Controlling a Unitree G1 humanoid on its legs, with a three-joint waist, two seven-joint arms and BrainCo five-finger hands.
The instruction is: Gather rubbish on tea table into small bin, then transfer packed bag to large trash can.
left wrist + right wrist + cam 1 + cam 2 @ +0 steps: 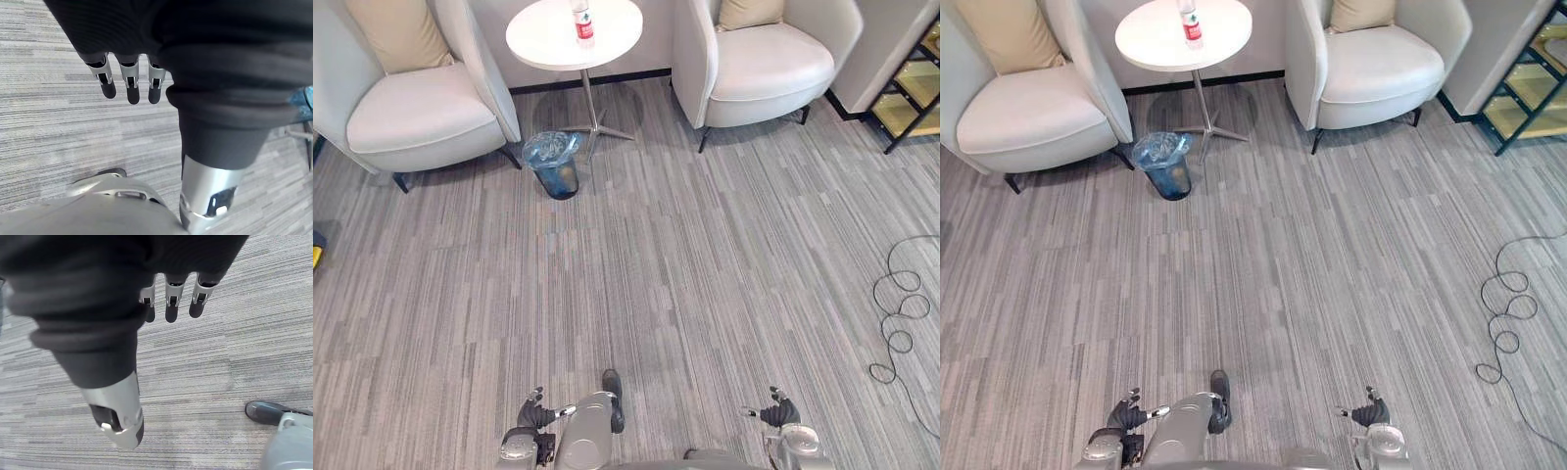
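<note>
L hand & R hand both low over carpet, fingers straight, apart, holding nothing — well ahead, 1 bottle stands upright, cap up, on 1 round table between 2 armchairs — 1 blue-bagged small bin on floor beside table base.

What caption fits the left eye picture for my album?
Left hand and right hand hang open, far from the bottle on the round table and the bin beside it.
</note>
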